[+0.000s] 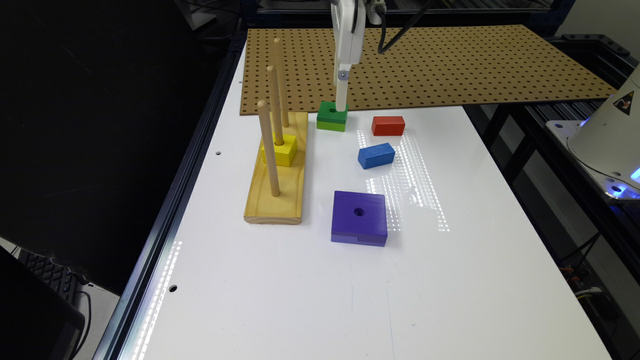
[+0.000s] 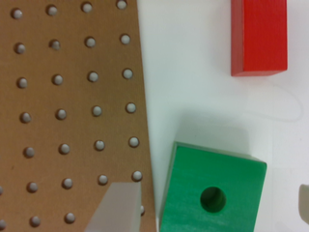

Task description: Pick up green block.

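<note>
Gripper (image 2: 211, 208) spread wide, my 2 fingers (image 2: 118, 210) straddling the green block (image 2: 212, 193) (not touching), beside the pegboard (image 1: 450, 65) edge.

A warning triangle marks the white housing (image 1: 612, 130).

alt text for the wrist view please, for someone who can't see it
Close overhead view of the green block with its round centre hole, sitting on a white table between two pale gripper fingertips that stand apart on either side of it. A brown pegboard lies beside it, and a red block beyond.
</note>
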Controlling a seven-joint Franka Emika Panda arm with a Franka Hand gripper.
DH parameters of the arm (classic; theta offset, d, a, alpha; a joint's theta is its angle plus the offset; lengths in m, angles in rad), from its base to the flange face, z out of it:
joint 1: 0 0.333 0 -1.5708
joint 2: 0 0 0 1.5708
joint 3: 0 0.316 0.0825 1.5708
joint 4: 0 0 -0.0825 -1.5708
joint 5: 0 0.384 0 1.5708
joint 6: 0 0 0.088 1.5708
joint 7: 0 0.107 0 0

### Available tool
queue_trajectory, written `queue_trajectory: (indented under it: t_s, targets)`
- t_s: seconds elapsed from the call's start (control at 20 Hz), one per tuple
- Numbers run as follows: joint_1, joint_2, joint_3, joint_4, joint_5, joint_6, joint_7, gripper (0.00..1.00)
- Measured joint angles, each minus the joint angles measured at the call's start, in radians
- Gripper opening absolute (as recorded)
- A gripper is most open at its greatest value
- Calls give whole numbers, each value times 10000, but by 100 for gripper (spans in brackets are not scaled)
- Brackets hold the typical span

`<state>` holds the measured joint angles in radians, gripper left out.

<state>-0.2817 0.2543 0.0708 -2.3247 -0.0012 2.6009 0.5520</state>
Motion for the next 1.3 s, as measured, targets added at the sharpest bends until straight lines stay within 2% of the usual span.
queue_trajectory:
  t_s: [0.25, 0.45, 0.65, 0.95, 1.3]
  targets:
    - [-30, -20, -10, -210, -1, -8, 0, 100]
    - [-113, -320, -39, -717, -10, 7, -7, 100]
    - [-159, -650, -38, -1048, -10, 7, -8, 100]
    - [-162, -716, -37, -1258, -10, 89, -8, 100]
    - [-161, -696, -27, -1245, -10, 176, -7, 100]
